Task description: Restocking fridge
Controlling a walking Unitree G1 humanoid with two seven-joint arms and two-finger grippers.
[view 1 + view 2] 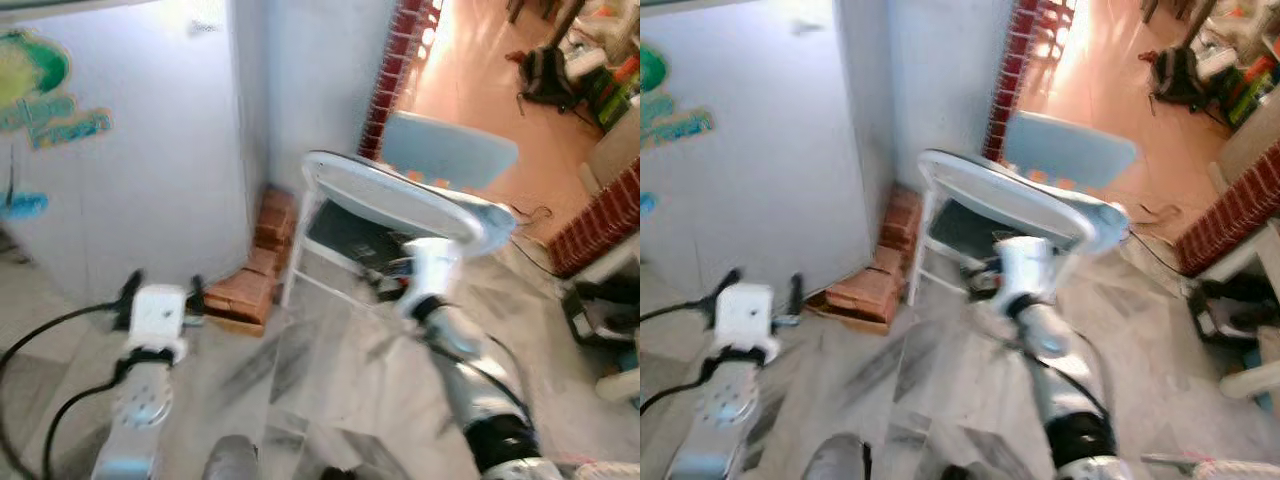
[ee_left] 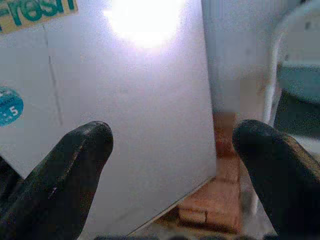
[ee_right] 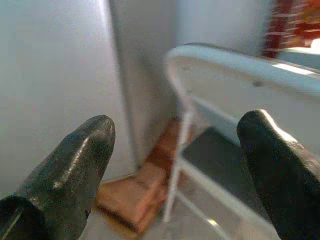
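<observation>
Jaws of both grippers spread wide and empty, left gripper (image 1: pixel 160 295) facing the closed fridge (image 1: pixel 130 150), right gripper (image 3: pixel 175 165) the chair (image 1: pixel 400 200).

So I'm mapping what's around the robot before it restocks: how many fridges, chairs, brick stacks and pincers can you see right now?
Fridge: 1
Chairs: 2
Brick stack: 1
Pincers: 2, left pincer and right pincer, both open and empty
Total: 6
</observation>
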